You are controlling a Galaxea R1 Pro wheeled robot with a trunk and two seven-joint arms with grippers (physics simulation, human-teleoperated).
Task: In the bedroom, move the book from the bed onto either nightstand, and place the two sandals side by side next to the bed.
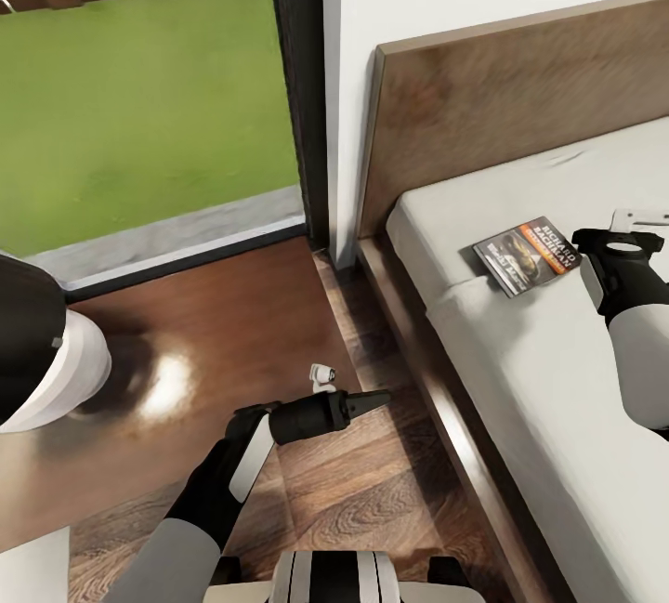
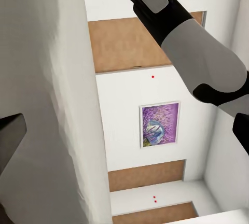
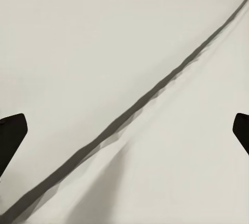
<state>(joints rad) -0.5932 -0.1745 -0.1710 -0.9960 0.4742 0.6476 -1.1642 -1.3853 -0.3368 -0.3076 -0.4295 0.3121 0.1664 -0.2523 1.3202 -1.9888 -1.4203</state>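
Small dark paperback book with orange lettering [image 1: 527,254] lies flat on the off-white mattress of the dark wood platform bed [image 1: 409,324], near the headboard. Right gripper [image 3: 124,130] hovers beside it, jaws wide. Left gripper [image 1: 376,399] over plank floor [image 1: 353,482]; jaw state unclear.

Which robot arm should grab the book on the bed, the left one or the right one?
Probably the right. The right hand hovers over the mattress right beside the book, with its fingers spread. The left hand hangs over the wood floor, outside the bed frame, much farther away.
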